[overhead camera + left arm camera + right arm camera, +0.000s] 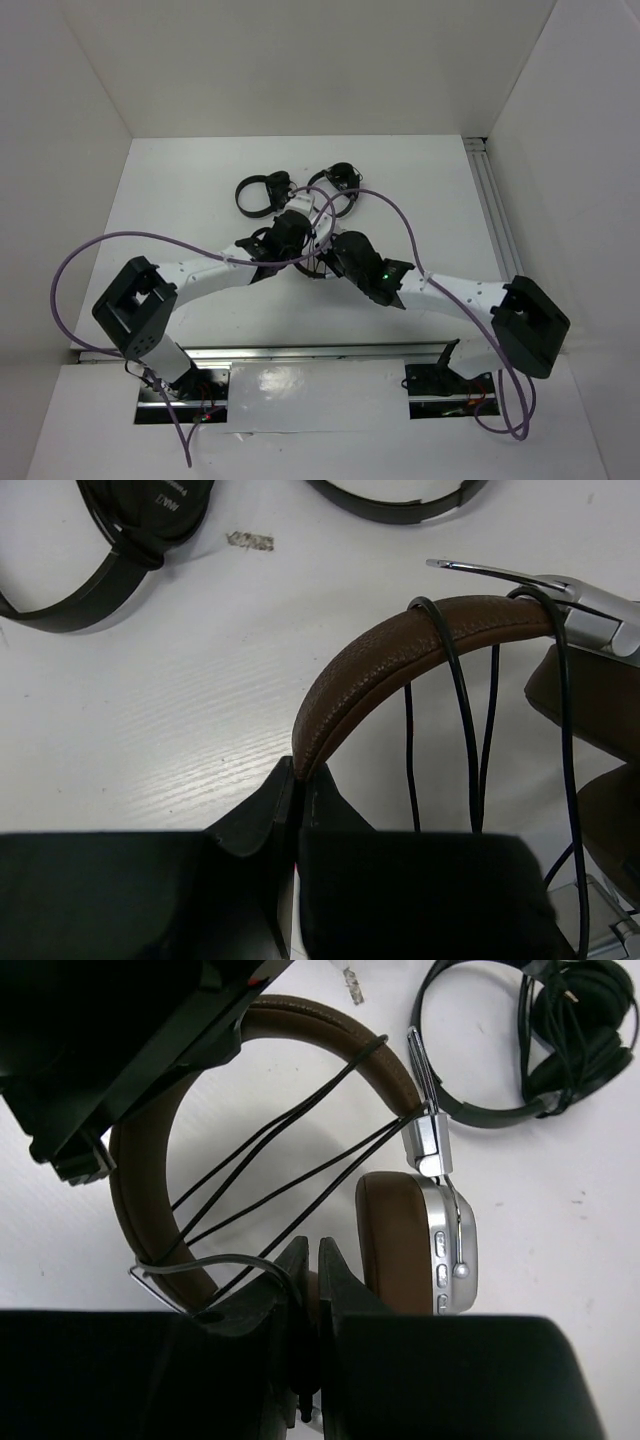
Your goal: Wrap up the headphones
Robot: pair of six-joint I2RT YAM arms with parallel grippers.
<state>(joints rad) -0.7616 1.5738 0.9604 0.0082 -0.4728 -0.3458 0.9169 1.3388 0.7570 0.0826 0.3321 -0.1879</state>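
The headphones show in the left wrist view with a brown headband [400, 645], a silver yoke and brown ear pads at the right. The thin black cable [462, 720] loops over the headband several times. My left gripper [297, 772] is shut on the headband's lower end. In the right wrist view the headband [130, 1200] arcs round a silver earcup [447, 1250], with cable strands [270, 1175] across the arc. My right gripper [312, 1255] is shut on the cable; a plug end pokes out below the jaws. In the top view both grippers, left [303, 222] and right [325, 262], meet over the headphones and hide most of them.
Two all-black headphones lie just behind on the white table, one left [262, 192] and one right [340, 180]; they also show in the left wrist view [110, 550] and the right wrist view [520, 1050]. Purple arm cables [400, 215] arch over the workspace. White walls enclose the table.
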